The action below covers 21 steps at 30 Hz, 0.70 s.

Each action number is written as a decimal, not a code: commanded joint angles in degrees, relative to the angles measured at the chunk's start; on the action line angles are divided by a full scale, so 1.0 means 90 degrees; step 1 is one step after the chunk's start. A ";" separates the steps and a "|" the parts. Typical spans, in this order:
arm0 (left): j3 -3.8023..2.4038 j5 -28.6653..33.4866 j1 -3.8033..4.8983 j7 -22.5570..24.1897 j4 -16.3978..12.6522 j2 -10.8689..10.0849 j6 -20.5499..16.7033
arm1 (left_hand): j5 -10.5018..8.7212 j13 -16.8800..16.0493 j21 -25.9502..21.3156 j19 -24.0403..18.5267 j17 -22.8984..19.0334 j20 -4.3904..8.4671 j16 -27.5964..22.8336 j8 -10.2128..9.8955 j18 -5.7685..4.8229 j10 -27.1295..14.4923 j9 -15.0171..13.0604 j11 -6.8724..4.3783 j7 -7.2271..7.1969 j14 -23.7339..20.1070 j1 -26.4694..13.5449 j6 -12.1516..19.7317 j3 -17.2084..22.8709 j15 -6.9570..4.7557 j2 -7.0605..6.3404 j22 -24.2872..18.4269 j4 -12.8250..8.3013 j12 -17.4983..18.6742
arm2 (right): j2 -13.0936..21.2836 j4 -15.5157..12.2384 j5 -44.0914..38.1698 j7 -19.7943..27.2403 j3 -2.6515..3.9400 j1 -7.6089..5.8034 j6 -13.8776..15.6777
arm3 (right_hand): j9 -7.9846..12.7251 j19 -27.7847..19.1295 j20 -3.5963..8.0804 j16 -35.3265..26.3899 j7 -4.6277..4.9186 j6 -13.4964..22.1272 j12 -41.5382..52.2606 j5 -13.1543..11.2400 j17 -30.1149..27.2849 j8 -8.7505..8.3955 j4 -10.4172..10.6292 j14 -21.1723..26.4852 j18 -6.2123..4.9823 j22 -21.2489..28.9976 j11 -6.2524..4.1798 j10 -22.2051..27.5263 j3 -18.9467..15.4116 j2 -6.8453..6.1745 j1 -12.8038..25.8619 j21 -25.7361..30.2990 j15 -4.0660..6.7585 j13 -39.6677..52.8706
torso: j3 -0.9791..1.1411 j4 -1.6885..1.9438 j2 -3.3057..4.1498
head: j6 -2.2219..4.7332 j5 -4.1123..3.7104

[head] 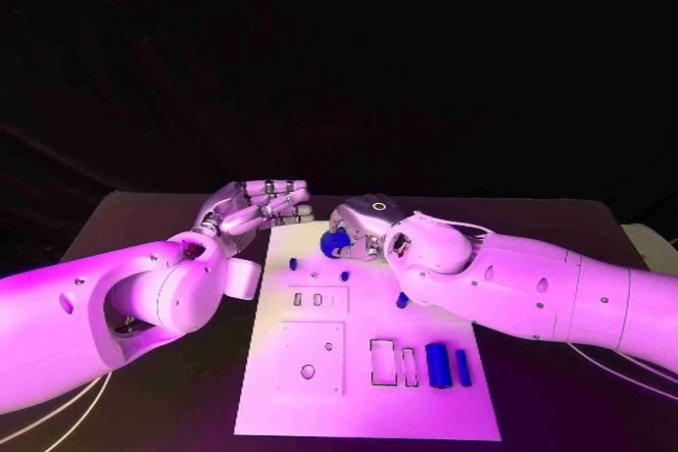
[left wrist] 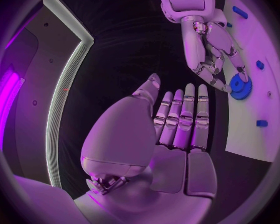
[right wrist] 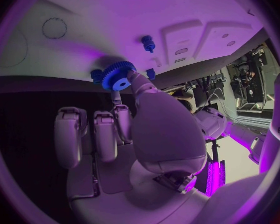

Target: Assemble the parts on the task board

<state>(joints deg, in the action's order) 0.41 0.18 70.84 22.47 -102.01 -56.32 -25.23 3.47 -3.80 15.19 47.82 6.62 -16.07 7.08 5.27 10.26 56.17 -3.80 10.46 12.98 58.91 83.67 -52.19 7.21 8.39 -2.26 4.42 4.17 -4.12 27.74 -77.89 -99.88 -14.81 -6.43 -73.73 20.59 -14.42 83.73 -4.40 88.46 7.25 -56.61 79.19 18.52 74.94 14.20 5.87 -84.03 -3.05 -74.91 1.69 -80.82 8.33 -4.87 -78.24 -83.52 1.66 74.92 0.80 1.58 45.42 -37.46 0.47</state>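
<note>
Two hands sit at the far end of the task board (head: 283,403). Right hand (head: 364,228) pinches a blue gear (head: 336,242) between thumb and a finger, at the board's far edge; other fingers spread. Left hand (head: 258,207) is just off the board's far-left corner, fingers straight and together, palm bare, holding nothing. Small blue pegs (head: 294,263) stand on the board close to the gear. Two blue bars (head: 448,365) lie toward the near-right corner, beside two rectangular slots (head: 393,362). Black table (head: 141,226) underneath.
</note>
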 commanded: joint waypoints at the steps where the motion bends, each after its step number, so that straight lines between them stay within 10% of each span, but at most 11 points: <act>1: -0.0005 0.0003 0.0009 0.0044 0.0000 0.0006 0.0111 | 0.0010 0.0005 -0.0036 -0.0045 0.0007 -0.0008 -0.0038 -0.0034 0.0029 0.0004 0.0000 0.0033 0.0038 -0.0029 -0.0017 -0.0030 -0.0041 0.0010 0.0071 -0.0011 0.0003 0.0036 | -0.0004 0.0019 0.0011 0.0039 -0.0009 0.0021 -0.0193 | -0.0010 0.0033 0.0014 0.0015 -0.0099 -0.0146 0.0023 0.0040 0.1293 -0.0003 0.0006 -0.0580 0.0090 -0.0732 0.0007 -0.0032 0.0040 -0.0004 0.0052 -0.0001 0.0047 0.0343 | 0.0000 -0.0005 -0.0004 | -0.0007 0.0002; 17: -0.0005 0.0003 0.0009 0.0039 0.0007 -0.0007 0.0107 | 0.0010 0.0005 -0.0036 -0.0045 0.0007 -0.0008 -0.0038 -0.0034 0.0029 0.0004 0.0000 0.0033 0.0038 -0.0029 -0.0017 -0.0030 -0.0041 0.0010 0.0071 -0.0011 0.0003 0.0036 | 0.0017 0.0060 0.0029 0.0007 -0.0014 0.0027 -0.0274 | 0.0000 0.0022 0.0010 0.0012 -0.0087 -0.0129 0.0008 0.0028 0.1286 -0.0036 0.0036 -0.0578 0.0086 -0.0719 0.0017 -0.0017 0.0063 -0.0034 0.0110 0.0013 0.0039 0.0330 | 0.0003 0.0001 0.0000 | -0.0001 -0.0001; 21: -0.0005 0.0003 0.0009 0.0036 0.0009 -0.0009 0.0107 | 0.0010 0.0005 -0.0036 -0.0045 0.0007 -0.0008 -0.0038 -0.0034 0.0029 0.0004 0.0000 0.0033 0.0038 -0.0029 -0.0017 -0.0030 -0.0041 0.0010 0.0071 -0.0011 0.0003 0.0036 | 0.0004 0.0102 0.0049 0.0023 -0.0014 0.0027 -0.0196 | 0.0165 -0.0024 -0.0052 0.0000 0.0094 0.0446 -0.0096 -0.0175 0.1260 -0.0448 0.0144 -0.0571 0.0076 -0.0664 0.0163 0.0083 0.0065 -0.0150 0.0298 0.0069 -0.0070 0.0226 | 0.0002 0.0002 -0.0003 | 0.0007 -0.0003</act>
<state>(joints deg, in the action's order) 0.41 0.18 70.84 22.47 -101.88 -56.43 -25.23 3.47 -3.79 15.19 47.82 6.61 -16.07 7.08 5.27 10.27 56.17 -3.80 10.46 12.98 58.91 83.67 -52.19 7.21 8.39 -2.26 4.38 4.17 -4.12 27.81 -77.17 -99.48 -14.74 -6.50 -73.57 19.39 -13.84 83.67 -4.45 88.45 7.43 -54.34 78.56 17.77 74.93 11.49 6.84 -84.09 -3.05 -74.95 2.70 -80.14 9.09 -5.95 -76.18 -83.09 1.54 74.91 0.81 1.57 45.40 -37.47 0.46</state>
